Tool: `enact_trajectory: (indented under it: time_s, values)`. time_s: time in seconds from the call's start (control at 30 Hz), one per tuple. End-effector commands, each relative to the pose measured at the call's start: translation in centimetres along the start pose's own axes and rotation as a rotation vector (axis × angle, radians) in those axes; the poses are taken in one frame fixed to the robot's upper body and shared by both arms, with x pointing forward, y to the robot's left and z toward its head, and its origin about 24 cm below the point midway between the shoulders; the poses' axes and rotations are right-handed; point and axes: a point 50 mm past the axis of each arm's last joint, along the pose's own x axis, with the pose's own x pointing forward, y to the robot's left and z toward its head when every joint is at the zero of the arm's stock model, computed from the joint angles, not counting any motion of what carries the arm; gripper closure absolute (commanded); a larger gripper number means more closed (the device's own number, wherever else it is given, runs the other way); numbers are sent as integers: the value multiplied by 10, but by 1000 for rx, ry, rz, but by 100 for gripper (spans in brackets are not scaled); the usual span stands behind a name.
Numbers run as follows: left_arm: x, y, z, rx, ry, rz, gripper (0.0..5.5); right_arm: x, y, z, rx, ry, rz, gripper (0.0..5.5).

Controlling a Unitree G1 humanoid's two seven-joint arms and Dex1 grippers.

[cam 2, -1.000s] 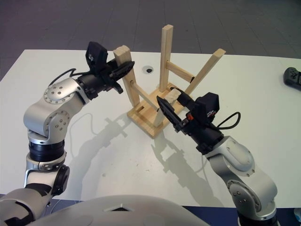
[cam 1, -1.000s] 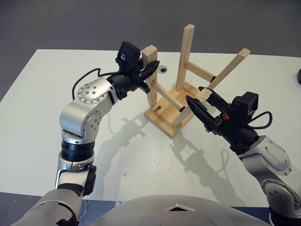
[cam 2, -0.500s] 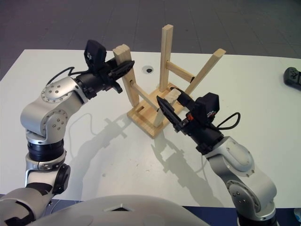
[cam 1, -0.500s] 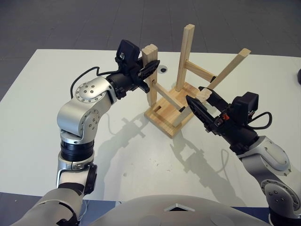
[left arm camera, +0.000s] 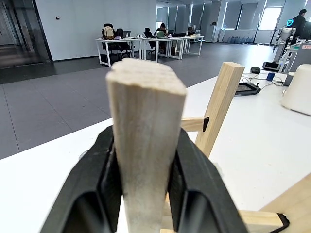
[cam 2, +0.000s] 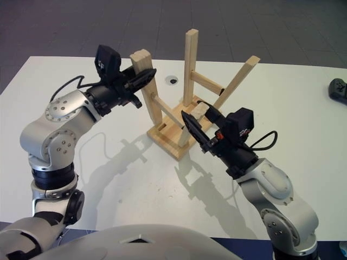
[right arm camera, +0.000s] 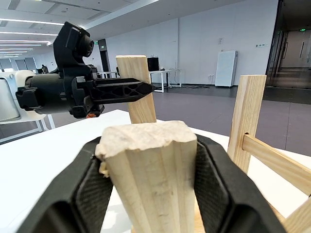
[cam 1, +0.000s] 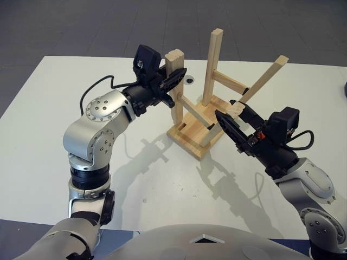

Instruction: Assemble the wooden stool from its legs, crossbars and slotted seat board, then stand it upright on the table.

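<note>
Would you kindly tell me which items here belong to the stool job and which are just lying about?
Job: seat board; legs; crossbars; left tool and right tool, each shut on a leg.
Lying about: black device at the right edge of the table; cable grommet.

Your left gripper is clamped on the left leg, elbow bent and raised, forearm reaching forward and inward. Your right gripper is pinched tight on the near leg, forearm angled up and inward.
</note>
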Motion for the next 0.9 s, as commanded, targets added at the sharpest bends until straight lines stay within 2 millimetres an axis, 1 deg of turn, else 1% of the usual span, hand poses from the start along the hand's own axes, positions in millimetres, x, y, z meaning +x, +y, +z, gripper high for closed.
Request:
enact_trajectory:
  time_s: [0.03,0.37,0.43,0.63,0.9]
  values:
    - [9,-17,-8,-161,27,-122,446,-1,-2,-20,75,116,-13,325]
    - [3,-15,-14,-129,83,-107,446,-1,-3,-20,64,120,-18,325]
    - [3,-16,-19,-125,113,-104,446,-1,-4,-20,58,120,-23,325]
    - [3,-11,-29,-189,151,-38,446,-1,-7,-20,51,123,-22,325]
    - [1,-8,-34,-187,186,-27,446,-1,-7,-21,54,123,-30,325]
